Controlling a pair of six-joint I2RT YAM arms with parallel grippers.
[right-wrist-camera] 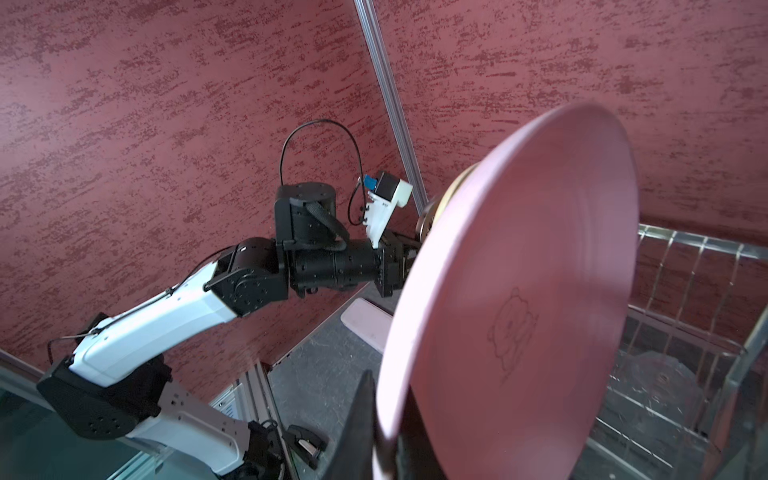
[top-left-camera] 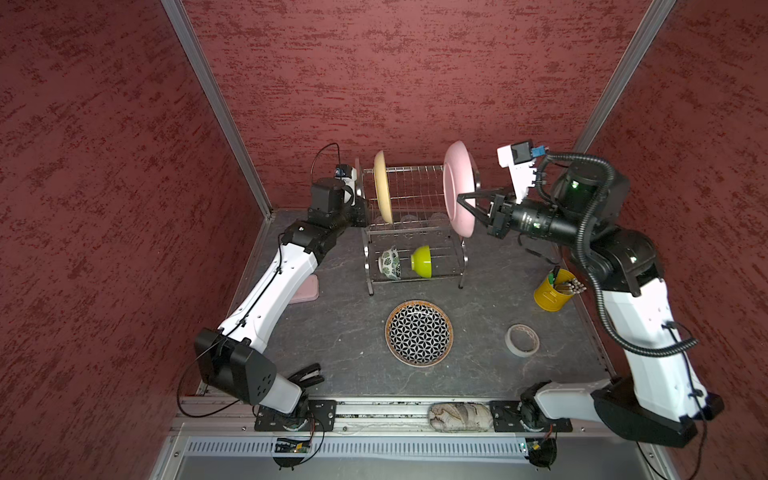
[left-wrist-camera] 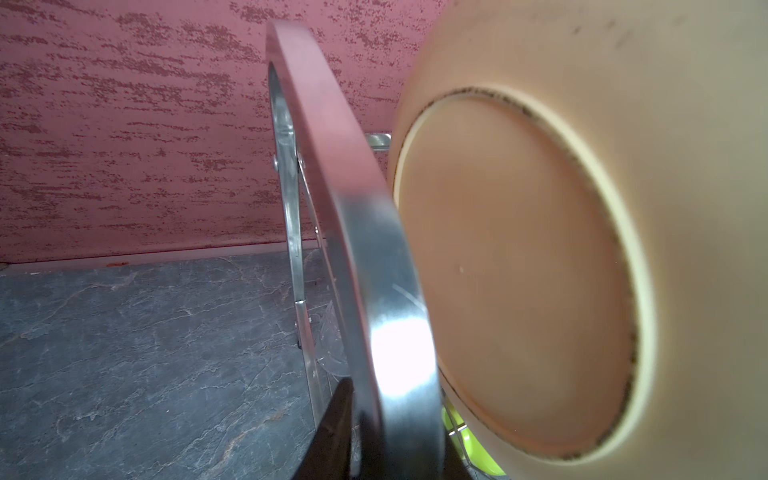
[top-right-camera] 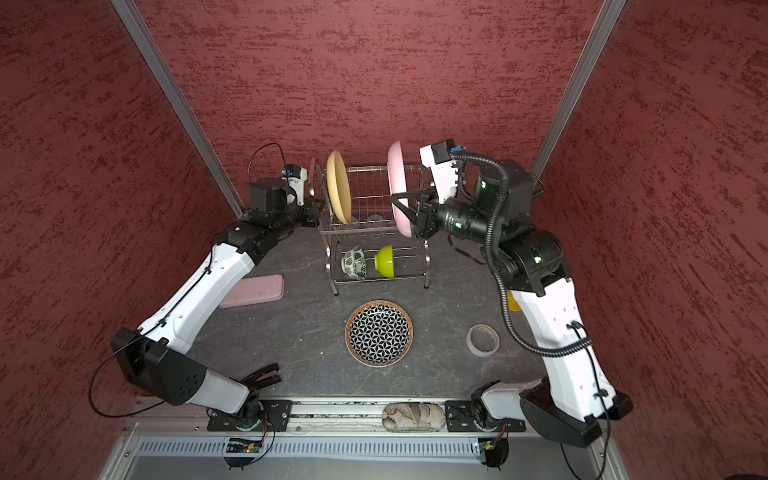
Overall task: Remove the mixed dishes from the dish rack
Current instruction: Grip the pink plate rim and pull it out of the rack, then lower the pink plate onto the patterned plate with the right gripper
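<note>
**Lifting the pink plate clear of the rack**

Pinching the rim of the pink plate (top-left-camera: pixel 457 183), my right gripper (top-left-camera: pixel 461 201) has its two fingers pressed together on the edge nearest the arm. The right wrist view shows the rim running between them. The plate is held on edge in the air above the right end of the upper tier of the dish rack (top-left-camera: pixel 409 230). The tan-yellow plate (top-left-camera: pixel 382 187) stands at the far left end, well apart from it.

My left gripper (left-wrist-camera: pixel 374 415) sits at the rack's side handle (left-wrist-camera: pixel 353 249). It looks closed around that steel band, one dark finger showing just beside it, which I take as bracing the rack.

To do this well, I would keep raising the plate straight up in its own plane until its lower rim is well above the wires. Only then would I carry it toward me. A grip this near the edge lets the plate swing about the pinch, so I judge a slow, level lift is needed. The arched handle at that end stands close by, so no sideways drift.

The white black-patterned plate (top-left-camera: pixel 419 333) lies flat on the table (top-left-camera: pixel 332 332) in front of the rack. Beside it seems a fair landing spot. The green-leaf bowl (top-left-camera: pixel 390 262) and lime-green bowl (top-left-camera: pixel 422 261) wait in the lower tier.
</note>
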